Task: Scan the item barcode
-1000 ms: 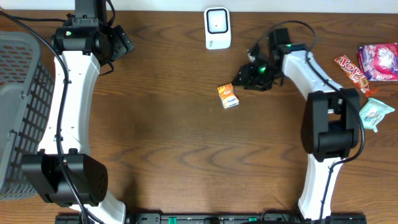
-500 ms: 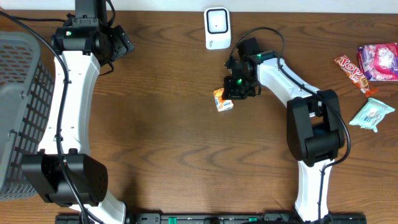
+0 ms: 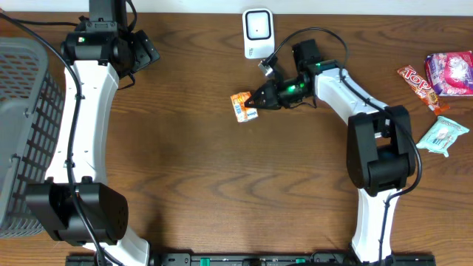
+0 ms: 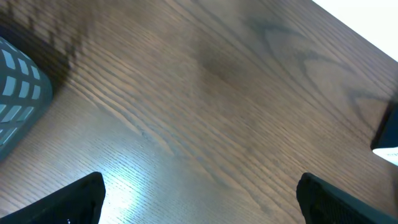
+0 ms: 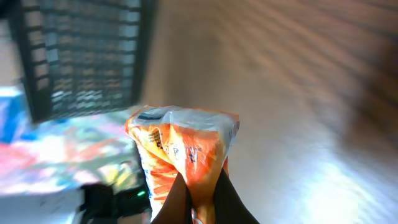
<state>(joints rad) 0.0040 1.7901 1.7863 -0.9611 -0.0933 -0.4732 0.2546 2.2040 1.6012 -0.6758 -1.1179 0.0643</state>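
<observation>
Brown wooden tabletop (image 3: 185,162): the right claw (image 3: 256,98) is clamped on the orange packet (image 3: 242,106). Presenting it to the scanner (image 3: 259,33) just beyond remains. The left claw (image 4: 208,200) gapes, empty.

Small orange packet (image 3: 242,106): crinkled film, pale panel at one end. Its near seam is pinched between the fingers (image 5: 176,200) of the right gripper (image 3: 257,97). Whether it touches the tabletop (image 3: 222,185) is unclear.

White scanner (image 3: 259,33): rounded body, dark-rimmed window facing up. It lies at the far edge, beyond the packet and apart from it.
</observation>
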